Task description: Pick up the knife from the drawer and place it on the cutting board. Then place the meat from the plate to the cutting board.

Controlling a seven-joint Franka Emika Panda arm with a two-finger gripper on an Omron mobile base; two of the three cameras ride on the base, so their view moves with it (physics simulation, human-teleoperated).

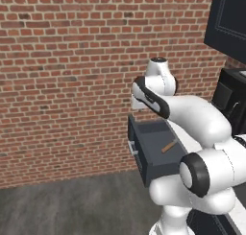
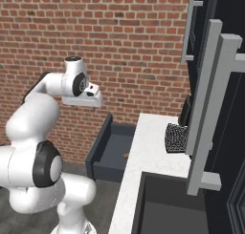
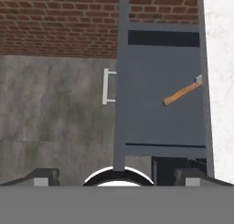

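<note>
knife [image 3: 182,92] — where?
— flat in the open drawer [image 3: 155,127], by the white counter [image 3: 221,81].
— pointing?
— hand view: diagonal, blade toward the counter, handle toward the drawer front.
— gripper [image 3: 116,176]?
— spread wide, empty, above.

Wide shallow dark slate-grey drawer [image 3: 155,104] is pulled fully open below me, its flat front panel with a pale bar handle facing the grey floor. Small knife with light brown wooden handle and short silver-grey blade [image 3: 183,91] lies flat, diagonal, on the drawer floor, blade tip near the white worktop [image 3: 221,81] edge.
</note>
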